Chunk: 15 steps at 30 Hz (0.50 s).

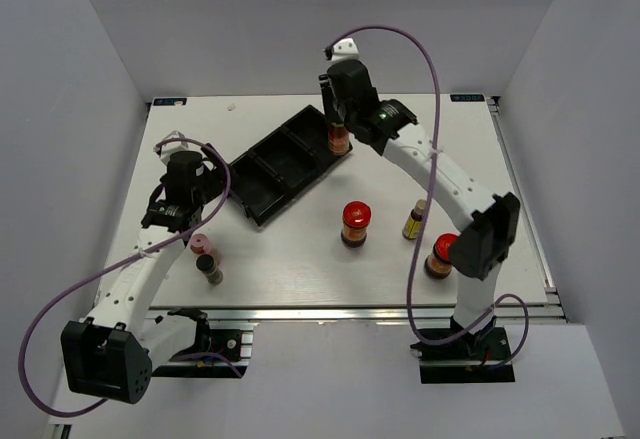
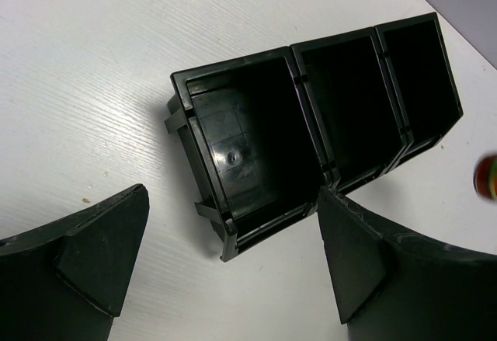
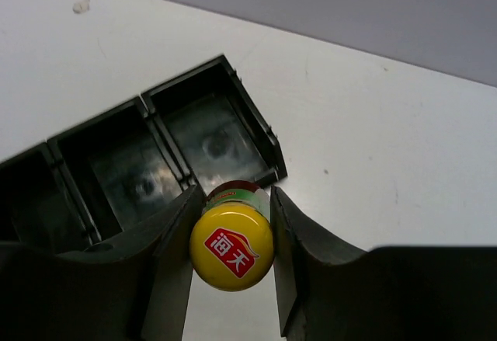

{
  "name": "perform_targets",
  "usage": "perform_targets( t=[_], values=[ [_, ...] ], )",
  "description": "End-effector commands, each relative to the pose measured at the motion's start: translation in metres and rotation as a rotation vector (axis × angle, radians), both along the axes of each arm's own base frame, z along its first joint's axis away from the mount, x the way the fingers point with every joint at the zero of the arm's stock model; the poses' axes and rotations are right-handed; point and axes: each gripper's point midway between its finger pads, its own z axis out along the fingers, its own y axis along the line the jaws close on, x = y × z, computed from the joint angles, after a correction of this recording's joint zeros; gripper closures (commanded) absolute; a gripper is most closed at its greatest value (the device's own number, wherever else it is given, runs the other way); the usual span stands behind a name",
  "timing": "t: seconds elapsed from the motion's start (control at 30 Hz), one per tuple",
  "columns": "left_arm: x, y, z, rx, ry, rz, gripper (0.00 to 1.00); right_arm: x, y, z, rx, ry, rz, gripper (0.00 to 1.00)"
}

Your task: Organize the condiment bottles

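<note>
Pretty clearly a robotics lab test cell, not anybody's kitchen. You've got a white surface (image 1: 300,259) boxed in by plain grey-white panels (image 1: 300,19) at 9, 12 and 3 o'clock. There's an aluminium extrusion rail (image 1: 350,311) along the 6 o'clock edge, with the left arm (image 1: 135,284) and right arm (image 1: 440,174) mounted there. Purple cables (image 1: 390,28) loop loose off both.

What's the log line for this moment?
right gripper: shut on yellow-capped bottle at tray end | left gripper: open | tray: empty
</note>
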Motion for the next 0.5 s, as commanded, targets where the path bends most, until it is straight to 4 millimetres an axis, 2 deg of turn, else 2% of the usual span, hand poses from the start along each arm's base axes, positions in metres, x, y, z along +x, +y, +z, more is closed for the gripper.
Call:
perform_targets(
  t=[0.0, 0.07, 0.1, 0.13, 0.2, 0.23, 0.3, 0.33, 0.37, 0.4, 0.47],
  values=[
    [0.007, 0.005, 0.018, 0.014, -0.044, 0.020, 0.02, 0.044, 0.008, 0.062, 0.146, -0.183, -0.017, 1.00],
    [0.009, 0.005, 0.018, 0.011, -0.052, 0.018, 0.02, 0.059, 0.010, 0.071, 0.192, -0.231, -0.026, 1.00],
    [0.010, 0.004, 0.017, 0.012, -0.048, 0.016, 0.02, 0.064, 0.010, 0.071, 0.203, -0.249, -0.033, 1.00],
    [0.011, 0.003, 0.018, 0.009, -0.051, 0.014, 0.02, 0.071, 0.012, 0.061, 0.205, -0.251, -0.027, 1.00],
    [0.013, 0.002, 0.015, 0.009, -0.042, 0.010, 0.02, 0.079, 0.020, 0.066, 0.253, -0.308, -0.002, 1.00],
    [0.014, 0.002, 0.015, 0.008, -0.043, 0.011, 0.02, 0.082, 0.024, 0.061, 0.262, -0.305, 0.018, 1.00],
    [0.015, 0.003, 0.014, 0.011, -0.039, 0.014, 0.02, 0.087, 0.029, 0.062, 0.278, -0.323, 0.033, 1.00],
    [0.015, 0.003, 0.012, 0.013, -0.033, 0.017, 0.02, 0.091, 0.035, 0.052, 0.274, -0.308, 0.048, 1.00],
    [0.016, 0.003, 0.013, 0.013, -0.035, 0.017, 0.02, 0.093, 0.038, 0.058, 0.287, -0.320, 0.058, 1.00],
    [0.017, 0.003, 0.012, 0.013, -0.033, 0.017, 0.02, 0.098, 0.042, 0.051, 0.288, -0.311, 0.064, 1.00],
    [0.017, 0.002, 0.010, 0.014, -0.026, 0.014, 0.02, 0.099, 0.049, 0.049, 0.304, -0.304, 0.085, 1.00]
  ],
)
